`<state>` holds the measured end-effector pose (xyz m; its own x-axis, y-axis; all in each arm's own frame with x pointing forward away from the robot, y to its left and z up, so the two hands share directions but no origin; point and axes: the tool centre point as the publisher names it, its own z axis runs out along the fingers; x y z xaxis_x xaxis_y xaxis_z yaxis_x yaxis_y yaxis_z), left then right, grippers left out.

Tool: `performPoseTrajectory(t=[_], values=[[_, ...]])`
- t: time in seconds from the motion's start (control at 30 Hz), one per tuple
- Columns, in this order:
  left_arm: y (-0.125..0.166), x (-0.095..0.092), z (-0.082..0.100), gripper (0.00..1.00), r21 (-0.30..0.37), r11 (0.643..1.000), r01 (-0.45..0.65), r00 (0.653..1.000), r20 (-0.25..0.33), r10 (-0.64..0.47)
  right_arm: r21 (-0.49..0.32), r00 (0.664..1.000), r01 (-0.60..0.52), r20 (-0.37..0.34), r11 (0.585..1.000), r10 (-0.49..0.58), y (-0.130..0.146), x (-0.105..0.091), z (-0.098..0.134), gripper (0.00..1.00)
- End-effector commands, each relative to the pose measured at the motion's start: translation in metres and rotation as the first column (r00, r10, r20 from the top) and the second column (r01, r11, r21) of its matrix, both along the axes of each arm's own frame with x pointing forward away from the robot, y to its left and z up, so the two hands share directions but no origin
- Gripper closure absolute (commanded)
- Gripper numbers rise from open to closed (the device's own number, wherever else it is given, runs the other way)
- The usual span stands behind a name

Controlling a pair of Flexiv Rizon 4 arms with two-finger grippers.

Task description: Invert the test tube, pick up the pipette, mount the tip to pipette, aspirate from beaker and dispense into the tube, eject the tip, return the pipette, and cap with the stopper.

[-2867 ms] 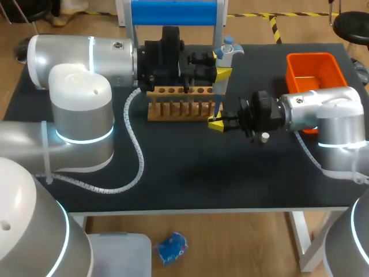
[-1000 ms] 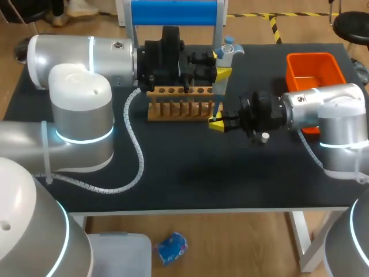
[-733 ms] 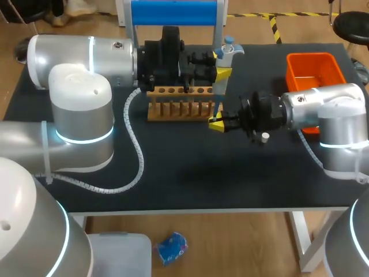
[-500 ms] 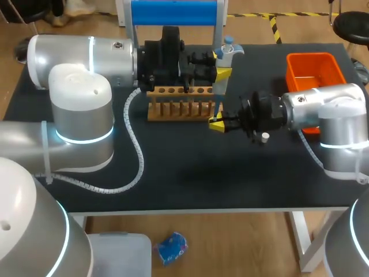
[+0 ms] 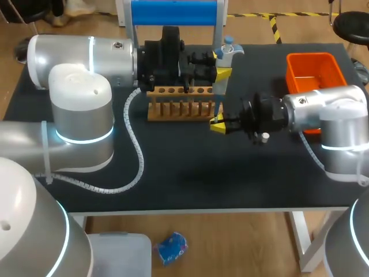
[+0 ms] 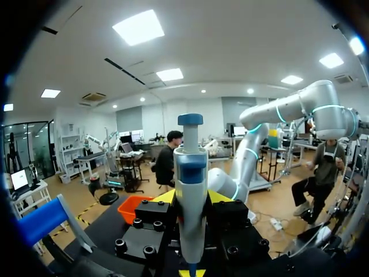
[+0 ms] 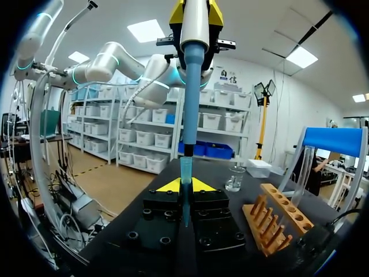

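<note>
The desk [image 5: 190, 173] is matte black. The pipette [image 6: 191, 190] is pale grey with a blue plunger cap and a blue band; its tip [image 7: 185, 170] is translucent blue. The left claw [image 5: 221, 64] and the right claw [image 5: 218, 124] are black with yellow ends. The rack [image 5: 179, 109] is tan wood. The bin [image 5: 297, 75] is orange.

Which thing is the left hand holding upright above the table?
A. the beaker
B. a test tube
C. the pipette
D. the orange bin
C: the left hand is shut on the pipette, which stands upright between its fingers beside the test tube rack. The right hand grips the pipette tip at the pipette's lower end.
</note>
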<state>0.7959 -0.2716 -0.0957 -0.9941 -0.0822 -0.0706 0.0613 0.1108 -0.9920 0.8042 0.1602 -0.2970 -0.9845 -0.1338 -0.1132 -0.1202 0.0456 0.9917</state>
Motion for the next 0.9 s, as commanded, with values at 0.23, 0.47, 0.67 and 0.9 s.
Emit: performPoseTrajectory(t=[0.23,0.47,0.67,0.9], values=[[-0.0009,0.0003,-0.0006,1.00,-0.003,1.000,-0.001,1.000,0.001,0.001,-0.002,1.000,-0.001,0.006,1.000,0.001,0.0011,-0.0004,0.0047,1.00],[-0.0009,0.0003,-0.0006,1.00,-0.003,1.000,-0.001,1.000,0.001,0.001,-0.005,1.000,-0.003,0.007,1.000,0.003,0.0013,0.0007,0.0049,1.00],[-0.0009,0.0003,-0.0006,1.00,-0.003,1.000,-0.001,1.000,0.001,0.001,-0.006,1.000,-0.002,-0.004,1.000,0.002,0.0014,-0.0013,0.0028,1.00],[-0.0009,0.0003,-0.0006,1.00,-0.003,1.000,-0.001,1.000,0.001,0.001,-0.008,1.000,-0.005,-0.016,1.000,0.005,0.0031,0.0020,0.0010,1.00]])
